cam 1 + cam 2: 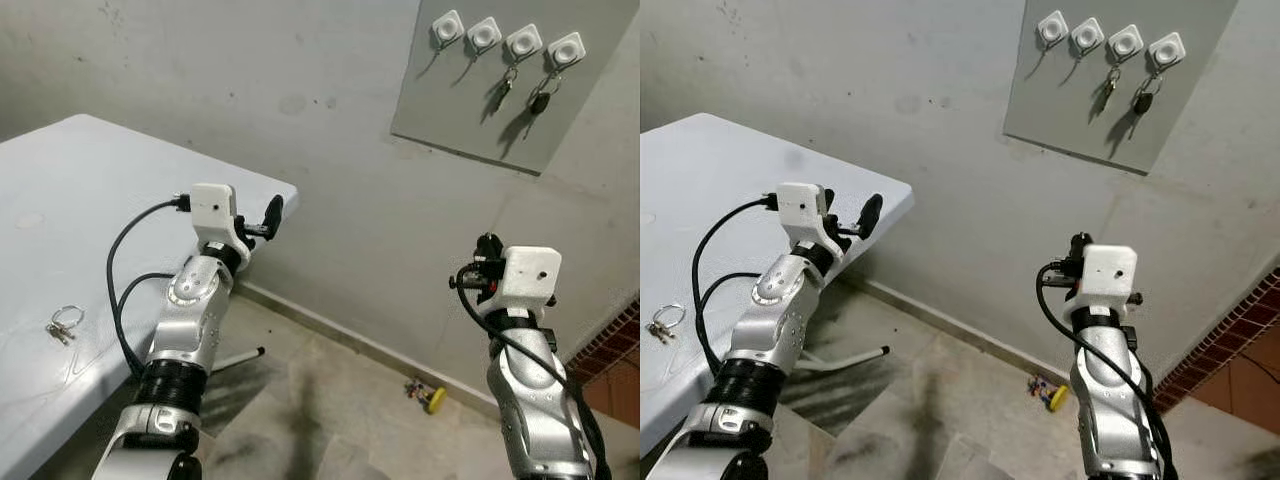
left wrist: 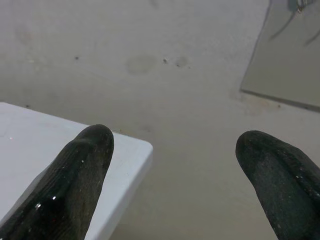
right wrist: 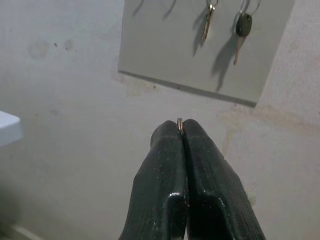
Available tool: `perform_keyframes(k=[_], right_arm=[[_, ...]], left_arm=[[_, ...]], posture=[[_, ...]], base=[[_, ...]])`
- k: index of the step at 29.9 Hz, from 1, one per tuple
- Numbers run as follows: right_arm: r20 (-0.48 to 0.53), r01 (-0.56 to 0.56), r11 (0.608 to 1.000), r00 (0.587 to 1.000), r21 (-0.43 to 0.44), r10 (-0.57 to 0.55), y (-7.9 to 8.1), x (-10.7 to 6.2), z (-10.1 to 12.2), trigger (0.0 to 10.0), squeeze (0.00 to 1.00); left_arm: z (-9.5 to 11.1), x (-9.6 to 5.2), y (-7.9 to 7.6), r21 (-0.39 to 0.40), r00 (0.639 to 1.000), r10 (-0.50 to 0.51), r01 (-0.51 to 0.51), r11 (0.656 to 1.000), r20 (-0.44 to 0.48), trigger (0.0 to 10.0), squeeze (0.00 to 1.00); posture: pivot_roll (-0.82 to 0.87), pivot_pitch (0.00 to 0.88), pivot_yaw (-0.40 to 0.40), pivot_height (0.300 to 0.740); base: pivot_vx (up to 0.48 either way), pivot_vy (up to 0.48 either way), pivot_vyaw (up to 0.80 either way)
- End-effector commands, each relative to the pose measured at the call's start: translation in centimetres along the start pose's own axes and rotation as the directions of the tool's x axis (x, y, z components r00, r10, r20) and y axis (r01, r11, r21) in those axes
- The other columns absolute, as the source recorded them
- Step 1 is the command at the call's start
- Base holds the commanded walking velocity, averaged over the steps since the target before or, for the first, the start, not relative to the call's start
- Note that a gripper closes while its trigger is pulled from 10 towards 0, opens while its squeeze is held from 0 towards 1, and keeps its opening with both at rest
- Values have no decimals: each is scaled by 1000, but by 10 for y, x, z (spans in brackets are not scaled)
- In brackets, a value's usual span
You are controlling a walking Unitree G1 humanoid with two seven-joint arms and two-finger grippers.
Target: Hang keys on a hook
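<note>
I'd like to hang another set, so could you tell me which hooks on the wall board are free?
The two left hooks on the board are bare. The two right hooks each hold keys, so that end is crowded.

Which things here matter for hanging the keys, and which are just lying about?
Job:
- right gripper, fingers shut on a thin metal piece, likely a key ring
- wall board with four hooks; two free, two already holding keys
- key ring on table
- left gripper, open

Lying about:
- yellow object on floor
- white table
</note>
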State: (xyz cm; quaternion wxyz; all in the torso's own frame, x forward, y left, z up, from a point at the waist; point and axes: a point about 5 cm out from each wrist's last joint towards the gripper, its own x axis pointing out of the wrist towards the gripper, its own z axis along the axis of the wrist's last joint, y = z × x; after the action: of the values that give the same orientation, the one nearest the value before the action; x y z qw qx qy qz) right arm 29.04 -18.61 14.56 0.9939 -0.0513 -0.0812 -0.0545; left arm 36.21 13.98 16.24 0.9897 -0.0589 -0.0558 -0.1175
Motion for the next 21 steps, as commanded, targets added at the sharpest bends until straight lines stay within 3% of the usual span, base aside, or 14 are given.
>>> perform_keyframes(k=[1,21], right_arm=[[0,16,1000,1000,6,-16,-3,2,3,10000,0],[15,-17,1000,1000,-9,17,-2,1,7,10000,0]], left_arm=[[1,1,-3,-9,1000,-5,5,1000,0,10000,0],[2,0,-2,-24,1000,-18,18,1000,6,10000,0]], posture=[[3,44,-29,740],[2,37,-39,740]], base=[[0,0,0],[0,0,0]])
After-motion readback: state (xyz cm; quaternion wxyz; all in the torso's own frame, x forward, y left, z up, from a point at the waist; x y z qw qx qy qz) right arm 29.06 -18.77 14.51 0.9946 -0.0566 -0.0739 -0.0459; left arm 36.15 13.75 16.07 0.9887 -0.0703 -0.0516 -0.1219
